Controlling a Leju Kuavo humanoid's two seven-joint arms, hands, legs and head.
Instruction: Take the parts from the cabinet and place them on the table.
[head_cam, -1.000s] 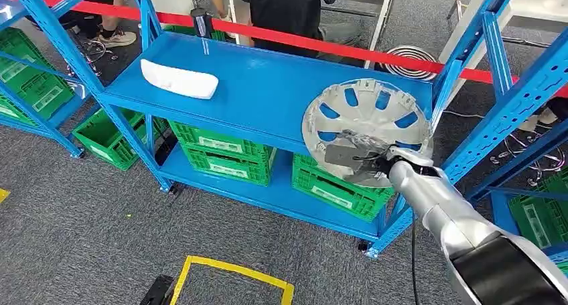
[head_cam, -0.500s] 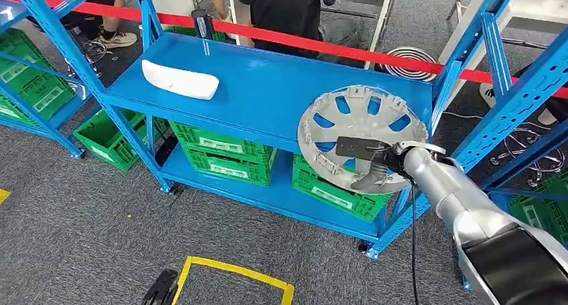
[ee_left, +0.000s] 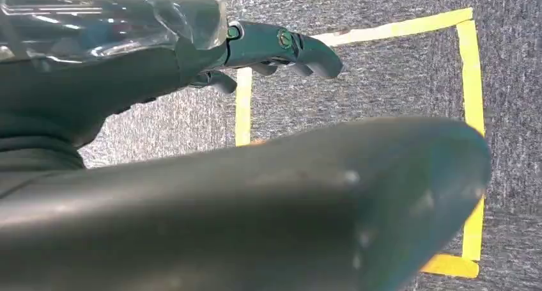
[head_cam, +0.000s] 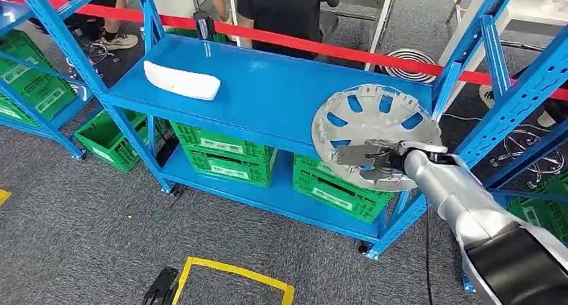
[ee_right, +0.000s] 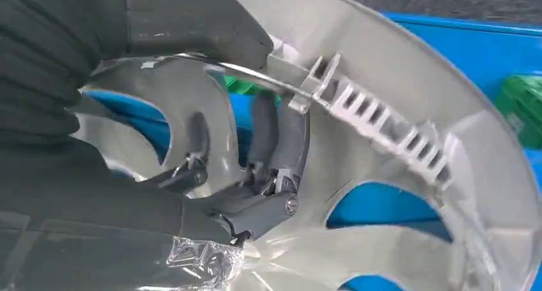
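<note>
A silver wheel cover (head_cam: 375, 120) with several openings hangs tilted over the right front edge of the blue shelf (head_cam: 268, 84). My right hand (head_cam: 372, 161) grips its inner part. Up close in the right wrist view, the thumb (ee_right: 185, 22) presses on the wheel cover (ee_right: 409, 131) while the fingers (ee_right: 281, 144) curl through an opening. A white curved part (head_cam: 182, 80) lies on the shelf's left side. In the left wrist view my left hand (ee_left: 275, 48) hangs over the carpet with its fingers loosely bent, holding nothing.
Green crates (head_cam: 224, 151) fill the lower shelf. Blue rack uprights (head_cam: 499, 97) stand close on the right. Red tape (head_cam: 321, 47) runs behind the shelf, with people (head_cam: 285, 10) sitting beyond it. A yellow taped square (head_cam: 231, 278) marks the floor in front.
My right hand has carried the wheel cover a little to the right and tilted it flatter over the shelf's front edge. The white part has stayed put.
</note>
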